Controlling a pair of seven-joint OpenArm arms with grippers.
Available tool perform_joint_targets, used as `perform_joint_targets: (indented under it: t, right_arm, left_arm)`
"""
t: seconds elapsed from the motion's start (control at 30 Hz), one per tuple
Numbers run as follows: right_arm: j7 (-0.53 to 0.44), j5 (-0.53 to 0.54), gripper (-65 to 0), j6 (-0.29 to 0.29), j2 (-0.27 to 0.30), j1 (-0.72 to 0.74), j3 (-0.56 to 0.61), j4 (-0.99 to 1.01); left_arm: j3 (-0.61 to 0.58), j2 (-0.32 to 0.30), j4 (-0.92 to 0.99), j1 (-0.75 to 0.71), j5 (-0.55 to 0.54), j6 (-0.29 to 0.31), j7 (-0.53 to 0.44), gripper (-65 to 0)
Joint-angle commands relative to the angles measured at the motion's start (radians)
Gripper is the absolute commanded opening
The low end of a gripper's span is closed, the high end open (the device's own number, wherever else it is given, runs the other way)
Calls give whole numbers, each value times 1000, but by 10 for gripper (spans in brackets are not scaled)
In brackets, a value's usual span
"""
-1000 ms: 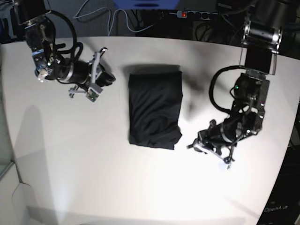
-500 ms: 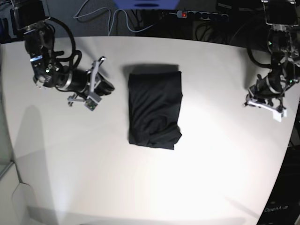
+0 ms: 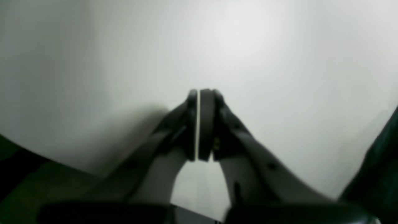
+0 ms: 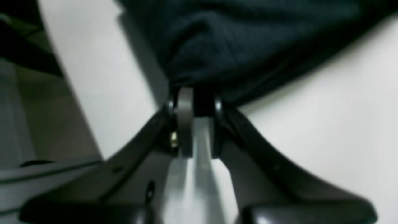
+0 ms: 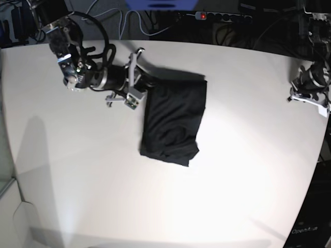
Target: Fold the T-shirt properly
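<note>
The black T-shirt (image 5: 173,121) lies folded into a rough rectangle in the middle of the white table (image 5: 77,181). My right gripper (image 5: 149,82) is at its far left corner. In the right wrist view the right gripper (image 4: 200,101) is part shut against the T-shirt's edge, with no fabric pinched between the fingertips. My left gripper (image 5: 309,98) hangs near the table's right edge, far from the garment. The left wrist view shows the left gripper (image 3: 198,93) shut, pads together with nothing between them, over bare table.
A power strip (image 5: 212,15) with a red light and loose cables (image 5: 124,20) lie just past the table's far edge. Dark floor and equipment border the table's right edge (image 5: 323,155).
My right arm has moved right from open table to the T-shirt's far left corner, and the garment's top has shifted slightly to the right. The left arm has drawn further back to the right edge.
</note>
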State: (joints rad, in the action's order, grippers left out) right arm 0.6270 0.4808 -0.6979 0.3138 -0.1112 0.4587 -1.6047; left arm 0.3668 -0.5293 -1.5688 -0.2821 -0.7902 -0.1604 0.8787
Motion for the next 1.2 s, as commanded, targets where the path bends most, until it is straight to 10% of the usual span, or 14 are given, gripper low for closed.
perform_joint_targets:
  t: [0.0, 0.37, 0.57, 0.8, 1.17]
  right_arm:
    - [-25, 16, -585, 0, -3, 11, 1, -18]
    - [-28, -213, -585, 0, 15, -101, -173, -39]
    - [-22, -310, -585, 0, 25, -247, -314, -204]
    - [-39, -353, -585, 0, 18, -454, -450, -365]
    - [-441, -353, -635, 0, -20, -816, -674, -253]
  left_arm:
    - [10, -21, -14, 4, -4, 3, -13, -639]
    - [1, -18, -83, -68, 38, 5, -6, -639]
    - [4, -1, -164, -190, 41, 189, -6, -639]
    - [5, 53, -292, -331, 42, 212, -16, -639]
    - [-55, 297, -397, -492, 383, 216, -28, -639]
